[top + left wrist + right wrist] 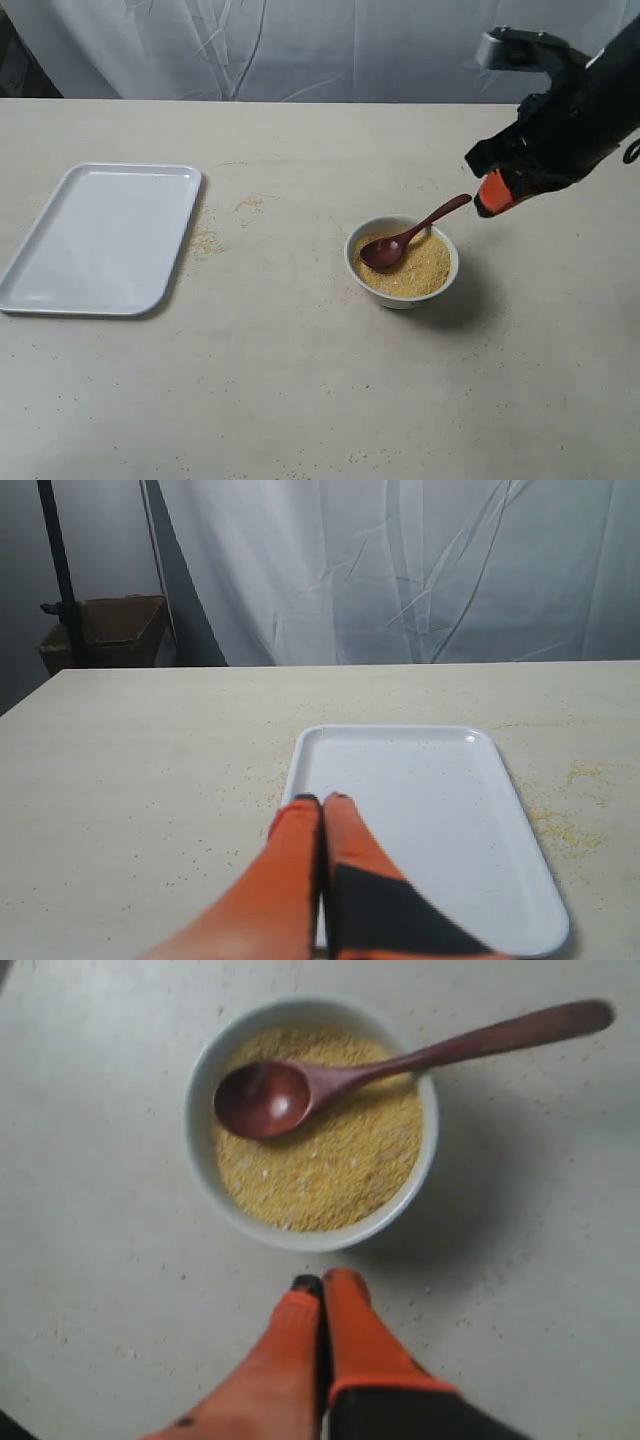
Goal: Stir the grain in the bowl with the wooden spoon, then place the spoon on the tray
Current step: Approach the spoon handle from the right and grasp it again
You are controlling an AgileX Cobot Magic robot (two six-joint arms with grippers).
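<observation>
Inside the bowl [400, 300] lies the grain [425, 268], with the wooden spoon [415, 232] resting on it, handle over the rim. On the left, well apart, sits the tray [100, 240]. Some loose grains [205, 241] are scattered on the tabletop [300, 380] beside it. Both the right pincer [322, 1282], near the bowl, and the left pincer [321, 800], by the tray, are pressed together. A white curtain [300, 50] hangs behind.

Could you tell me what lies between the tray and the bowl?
In the exterior view, only scatters of spilled yellow grain on the beige table, nearer the flat white rectangular tray than the small round white ceramic bowl.
</observation>
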